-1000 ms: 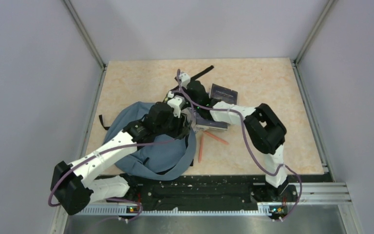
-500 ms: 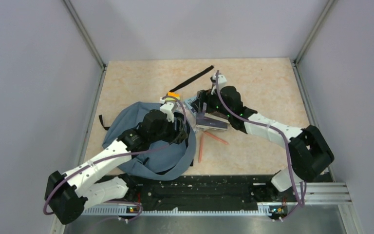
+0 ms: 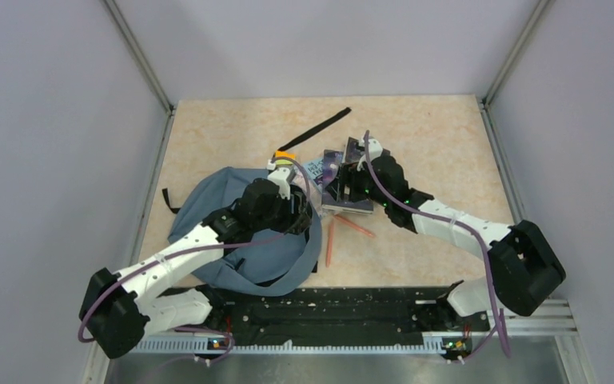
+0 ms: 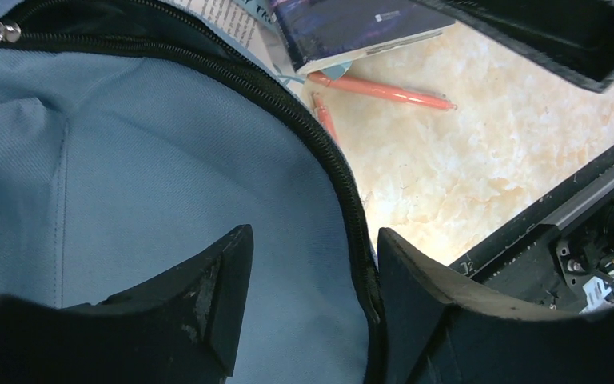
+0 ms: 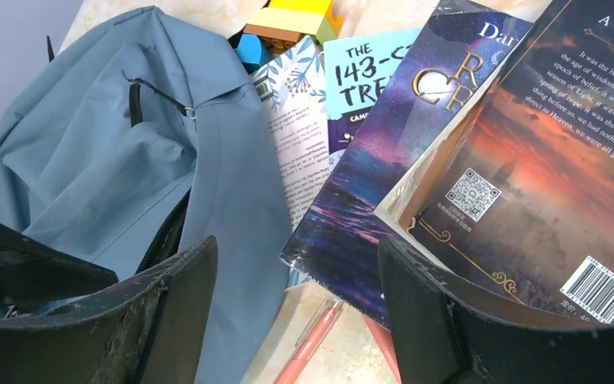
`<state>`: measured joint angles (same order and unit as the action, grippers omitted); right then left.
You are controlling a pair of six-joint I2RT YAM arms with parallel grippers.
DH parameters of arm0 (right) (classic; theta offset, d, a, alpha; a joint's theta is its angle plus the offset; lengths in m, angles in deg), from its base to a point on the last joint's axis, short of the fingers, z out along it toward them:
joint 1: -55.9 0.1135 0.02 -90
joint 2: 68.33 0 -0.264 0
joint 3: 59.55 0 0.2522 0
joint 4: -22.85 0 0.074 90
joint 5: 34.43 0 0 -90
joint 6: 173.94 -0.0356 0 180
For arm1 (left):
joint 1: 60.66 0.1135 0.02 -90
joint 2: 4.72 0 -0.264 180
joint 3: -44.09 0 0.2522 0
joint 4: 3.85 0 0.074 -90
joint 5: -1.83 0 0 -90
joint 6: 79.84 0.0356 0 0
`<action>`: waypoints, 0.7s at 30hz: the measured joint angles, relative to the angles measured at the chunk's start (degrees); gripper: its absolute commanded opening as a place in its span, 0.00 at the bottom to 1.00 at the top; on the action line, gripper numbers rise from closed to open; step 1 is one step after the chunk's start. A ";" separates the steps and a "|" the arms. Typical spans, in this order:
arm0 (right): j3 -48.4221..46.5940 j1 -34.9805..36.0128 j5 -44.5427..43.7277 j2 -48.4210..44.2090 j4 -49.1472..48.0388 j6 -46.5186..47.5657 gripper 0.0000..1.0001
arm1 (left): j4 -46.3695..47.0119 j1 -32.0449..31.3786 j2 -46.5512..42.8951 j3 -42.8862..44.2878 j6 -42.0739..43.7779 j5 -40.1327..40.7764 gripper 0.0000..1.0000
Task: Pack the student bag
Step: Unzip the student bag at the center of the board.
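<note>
The worktop (image 3: 432, 144) is a pale, marbled beige slab. Plain grey walls (image 3: 328, 48) close it in on three sides, and a black rail (image 3: 328, 308) runs along its near edge.

The student bag (image 3: 268, 258) lies flat on the left half of the worktop. Its zipped mouth is turned to the right, towards the books. Its long axis seems to run from the far left to the near right, though the left arm covers much of it and the cloth is slumped, so this is not certain. A black strap (image 3: 320, 126) lies stretched out on the far side of the worktop.

There is one bag. There are four books, fanned and overlapping just right of the bag's mouth: a white one with a blue floral pattern, a light blue one (image 5: 364, 76), a dark purple one (image 5: 384, 152) and one with a sunset cover (image 5: 544, 176). Two orange pens (image 3: 328, 242) (image 3: 357, 227) lie near the books' near edge. One small many-coloured object (image 5: 292, 20) sits at the far end of the books.

The left gripper (image 4: 313, 234) hangs over the bag's rim. Its jaws are apart, and the black zipper edge runs below the gap without being pinched. The right gripper (image 5: 296, 244) is poised above the books with its jaws wide and nothing in them.
</note>
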<state>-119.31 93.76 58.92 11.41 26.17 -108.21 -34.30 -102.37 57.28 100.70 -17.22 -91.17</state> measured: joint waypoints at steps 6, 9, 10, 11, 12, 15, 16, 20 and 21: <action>0.26 0.00 0.46 -0.74 0.00 -0.02 0.69 | -0.42 0.00 2.38 0.24 -0.39 -0.37 0.26; 0.26 0.00 1.22 -0.87 -0.04 -0.33 0.68 | -0.66 -0.04 2.38 0.57 -0.42 -0.28 0.11; 0.26 0.00 1.49 -0.94 -0.04 -0.39 0.68 | -0.90 -0.04 2.38 0.81 -0.44 -0.04 0.08; 0.26 0.00 1.75 -0.98 -0.04 -0.39 0.68 | -1.01 -0.04 2.38 0.98 -0.59 0.28 0.05; 0.26 0.00 2.01 -1.01 -0.04 -0.42 0.68 | -1.11 -0.04 2.38 1.14 -0.52 0.85 0.04; 0.39 0.11 2.89 -1.27 -0.22 -0.39 0.68 | -1.75 -0.04 2.21 1.66 -0.44 2.56 0.00; 0.66 0.22 3.23 -1.51 -0.39 -0.39 0.68 | -2.10 -0.04 2.05 1.95 -0.42 3.15 0.00; 1.68 0.90 5.35 -2.51 -1.49 -0.11 0.69 | -3.56 -0.04 0.50 3.21 0.35 5.18 0.00; 2.19 1.44 6.38 -2.89 -2.73 0.20 0.69 | -4.13 -0.02 -0.07 3.85 0.76 5.79 0.00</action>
<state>-117.12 95.21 65.30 8.53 23.44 -108.01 -38.43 -102.39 57.21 104.55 -16.45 -85.38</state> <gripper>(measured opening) 0.685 0.063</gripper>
